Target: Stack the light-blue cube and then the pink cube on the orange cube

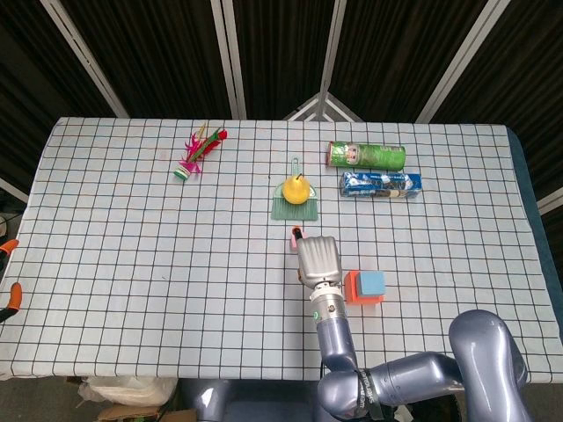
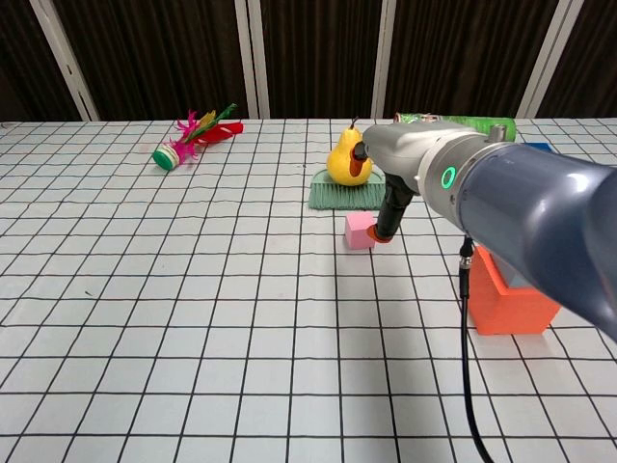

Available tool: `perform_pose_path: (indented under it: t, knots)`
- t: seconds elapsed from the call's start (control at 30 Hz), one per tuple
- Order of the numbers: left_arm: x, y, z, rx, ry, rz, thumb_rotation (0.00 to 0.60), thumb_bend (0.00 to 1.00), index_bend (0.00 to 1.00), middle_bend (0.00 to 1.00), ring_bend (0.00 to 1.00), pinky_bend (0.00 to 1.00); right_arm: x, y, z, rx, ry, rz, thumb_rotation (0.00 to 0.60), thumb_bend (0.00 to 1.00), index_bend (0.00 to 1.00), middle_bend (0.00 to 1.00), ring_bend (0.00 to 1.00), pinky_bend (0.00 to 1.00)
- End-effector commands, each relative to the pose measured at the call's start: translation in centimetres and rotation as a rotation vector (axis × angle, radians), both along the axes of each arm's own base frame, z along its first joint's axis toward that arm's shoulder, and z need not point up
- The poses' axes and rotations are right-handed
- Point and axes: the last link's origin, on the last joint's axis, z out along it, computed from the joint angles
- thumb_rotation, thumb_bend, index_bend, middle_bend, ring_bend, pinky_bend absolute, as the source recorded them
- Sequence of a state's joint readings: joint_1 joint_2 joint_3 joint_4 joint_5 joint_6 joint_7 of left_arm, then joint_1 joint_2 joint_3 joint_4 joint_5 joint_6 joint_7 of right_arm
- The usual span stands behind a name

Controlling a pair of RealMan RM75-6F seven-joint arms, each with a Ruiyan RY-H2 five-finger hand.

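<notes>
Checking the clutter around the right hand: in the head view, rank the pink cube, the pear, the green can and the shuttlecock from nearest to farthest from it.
1. pink cube, at the right hand fingertips.
2. pear, straight beyond it.
3. green can, far right.
4. shuttlecock, far left.

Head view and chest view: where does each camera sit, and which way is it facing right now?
Head view: high above the near edge, looking steeply down on the table; shows the right arm and right hand by the pink cube.
Chest view: low at the near edge, looking slanted down across toward the dark curtains; right arm fills the right side, fingers beside the pink cube.
Shared: right hand, pink cube, orange cube, pear.
</notes>
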State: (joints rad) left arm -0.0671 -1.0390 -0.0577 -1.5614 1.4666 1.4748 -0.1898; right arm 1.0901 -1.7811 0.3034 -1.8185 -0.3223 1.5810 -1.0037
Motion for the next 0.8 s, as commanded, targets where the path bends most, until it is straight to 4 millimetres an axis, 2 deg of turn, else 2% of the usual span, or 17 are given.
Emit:
perform_pose_path:
  t: [0.03, 0.8]
  knots:
    - [0.0, 0.0, 0.0, -0.001, 0.000, 0.000, 0.600, 0.60, 0.11, 0.04, 0.00, 0.00, -0.1, -0.2, -0.4, 0.000, 0.011, -0.007, 0.600, 0.38, 0.23, 1.00, 1.00, 0.97]
    - [-0.1, 0.1, 0.1, 0.005, 0.003, 0.008, 0.600, 0.60, 0.11, 0.04, 0.00, 0.00, -1.2, -1.8, -3.8, 0.006, 0.018, 0.013, 0.600, 0.38, 0.24, 1.00, 1.00, 0.97]
